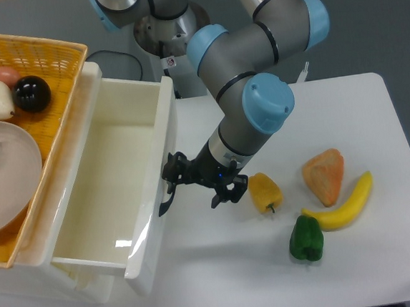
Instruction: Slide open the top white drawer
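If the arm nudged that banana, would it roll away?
Probably not: the banana lies flat on its curved side, so it would likelier pivot or slide. The white table looks smooth, so sliding seems easy. It might bump the green pepper beside it.

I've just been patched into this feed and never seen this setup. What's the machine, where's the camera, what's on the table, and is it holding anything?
One fixed camera looks down on a white table. The grey and blue jointed machine is a robot arm; its black end effector sits at the curved black handle on the front of the top white drawer, which is pulled well out and looks empty. Whether the fingers actually clamp the handle I cannot tell. Above the drawer sits a yellow basket with round items and a clear bowl. On the table lie a yellow pepper, a green pepper, a banana and an orange wedge-shaped piece.
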`<state>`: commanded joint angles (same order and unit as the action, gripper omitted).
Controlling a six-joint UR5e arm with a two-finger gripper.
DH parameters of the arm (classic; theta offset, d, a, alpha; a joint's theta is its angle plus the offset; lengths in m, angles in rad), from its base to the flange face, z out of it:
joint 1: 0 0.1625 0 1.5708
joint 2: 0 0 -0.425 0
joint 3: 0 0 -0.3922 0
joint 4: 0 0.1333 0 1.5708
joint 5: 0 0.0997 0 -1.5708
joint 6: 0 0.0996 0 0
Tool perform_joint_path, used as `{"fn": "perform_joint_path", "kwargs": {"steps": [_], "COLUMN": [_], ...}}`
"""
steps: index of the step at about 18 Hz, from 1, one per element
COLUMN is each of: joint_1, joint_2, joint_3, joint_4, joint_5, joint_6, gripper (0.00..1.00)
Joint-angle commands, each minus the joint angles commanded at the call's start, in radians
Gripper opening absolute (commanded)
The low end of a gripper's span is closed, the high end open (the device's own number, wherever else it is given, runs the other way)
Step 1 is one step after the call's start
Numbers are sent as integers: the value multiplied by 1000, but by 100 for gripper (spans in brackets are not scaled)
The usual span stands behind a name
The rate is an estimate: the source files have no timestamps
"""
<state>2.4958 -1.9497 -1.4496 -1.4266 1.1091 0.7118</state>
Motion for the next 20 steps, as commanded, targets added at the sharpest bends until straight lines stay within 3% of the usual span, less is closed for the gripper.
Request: {"fn": "perform_joint_path", "kwargs": {"steps": [20], "joint_1": [26], "joint_2": [-5], "joint_3": [32], "joint_4": [5], "joint_5": [3], "joint_6": [25], "gripper": [100]}}
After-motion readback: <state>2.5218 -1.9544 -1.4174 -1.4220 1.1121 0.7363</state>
